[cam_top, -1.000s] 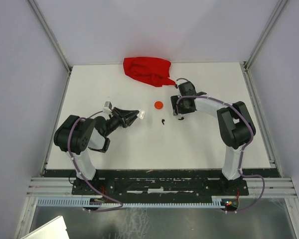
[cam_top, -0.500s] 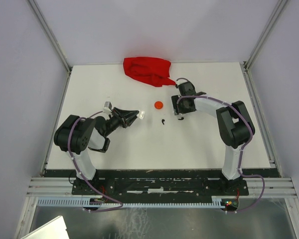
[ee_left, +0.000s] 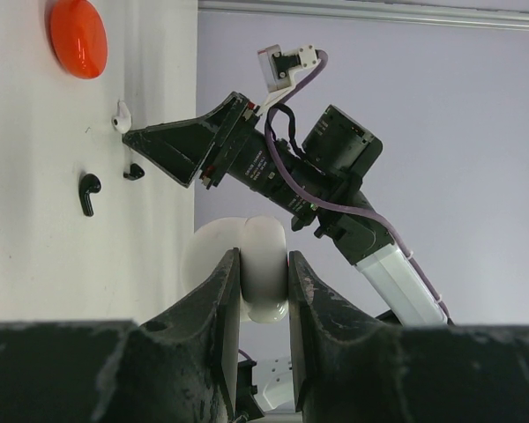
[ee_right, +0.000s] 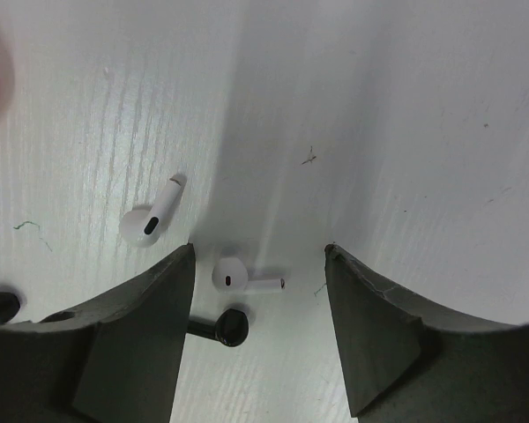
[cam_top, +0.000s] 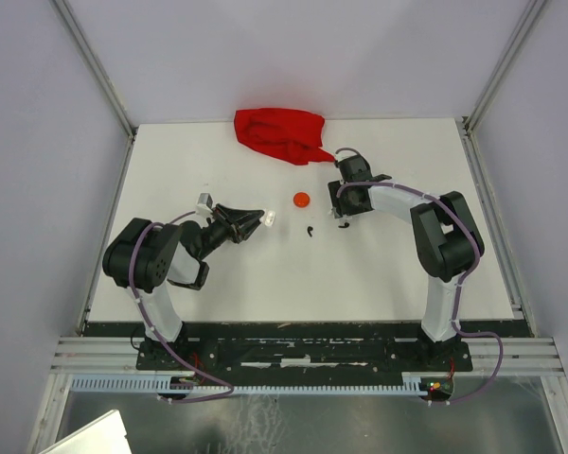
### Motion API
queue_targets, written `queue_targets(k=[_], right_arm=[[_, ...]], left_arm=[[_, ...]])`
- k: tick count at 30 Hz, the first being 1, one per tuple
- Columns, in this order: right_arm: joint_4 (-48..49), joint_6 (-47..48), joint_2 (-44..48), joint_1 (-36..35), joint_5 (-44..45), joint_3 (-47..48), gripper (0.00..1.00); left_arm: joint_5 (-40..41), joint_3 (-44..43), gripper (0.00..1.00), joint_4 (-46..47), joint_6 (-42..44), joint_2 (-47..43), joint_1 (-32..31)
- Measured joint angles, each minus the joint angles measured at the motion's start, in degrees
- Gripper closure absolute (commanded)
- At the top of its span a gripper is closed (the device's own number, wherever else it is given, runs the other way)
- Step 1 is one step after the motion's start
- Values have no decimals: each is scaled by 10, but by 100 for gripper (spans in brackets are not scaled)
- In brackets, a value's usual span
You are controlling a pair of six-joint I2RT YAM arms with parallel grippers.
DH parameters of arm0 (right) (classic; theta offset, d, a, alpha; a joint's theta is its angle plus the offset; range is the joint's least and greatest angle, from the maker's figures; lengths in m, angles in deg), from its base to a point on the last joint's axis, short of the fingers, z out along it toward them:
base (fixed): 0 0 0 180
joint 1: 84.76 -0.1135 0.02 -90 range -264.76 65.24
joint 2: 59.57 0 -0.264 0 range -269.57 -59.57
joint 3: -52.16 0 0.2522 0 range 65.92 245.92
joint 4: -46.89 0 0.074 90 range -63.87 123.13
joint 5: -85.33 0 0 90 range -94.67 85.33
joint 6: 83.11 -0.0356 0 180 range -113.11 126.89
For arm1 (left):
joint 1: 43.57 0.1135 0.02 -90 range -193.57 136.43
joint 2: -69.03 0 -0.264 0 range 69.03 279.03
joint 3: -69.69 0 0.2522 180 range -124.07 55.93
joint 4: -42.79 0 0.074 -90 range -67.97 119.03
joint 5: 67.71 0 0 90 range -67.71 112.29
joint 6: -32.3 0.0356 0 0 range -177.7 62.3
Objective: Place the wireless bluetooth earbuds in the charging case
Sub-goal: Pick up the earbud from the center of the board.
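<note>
Left gripper (ee_left: 263, 260) is clamped tight on the white case (ee_left: 251, 269), held off the table (cam_top: 265, 274) at centre-left. The case is edge-on in its wrist view and only a white fleck at the fingertips from the top camera. Right gripper (ee_right: 258, 256) is down at the table right of centre, jaws spread wide and gripping nothing. A white earbud (ee_right: 238, 278) lies flat between the fingers (ee_right: 141, 335), touching neither, with its long axis left-right, bud left and stem right. A second white earbud (ee_right: 152, 216) sits just left and slightly farther, stem angled far-right. A black earbud (ee_right: 225, 328) lies just nearer than the first, stem to the left. The top view loses both white earbuds against the table and shows only the black ones: that one (cam_top: 345, 225) and another (cam_top: 310, 231) further left. The orange disc (cam_top: 301, 200) is left of the right gripper and the red cloth (cam_top: 282, 134) is at the far edge. No readable markings in any view.
</note>
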Motion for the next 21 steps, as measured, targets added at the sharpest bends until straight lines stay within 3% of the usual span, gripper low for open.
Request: queue_targets(k=[21], right_arm=[[-33,-1,7,-3,21,0,32]], left_arm=[[0,2,97,0,0,7,0]])
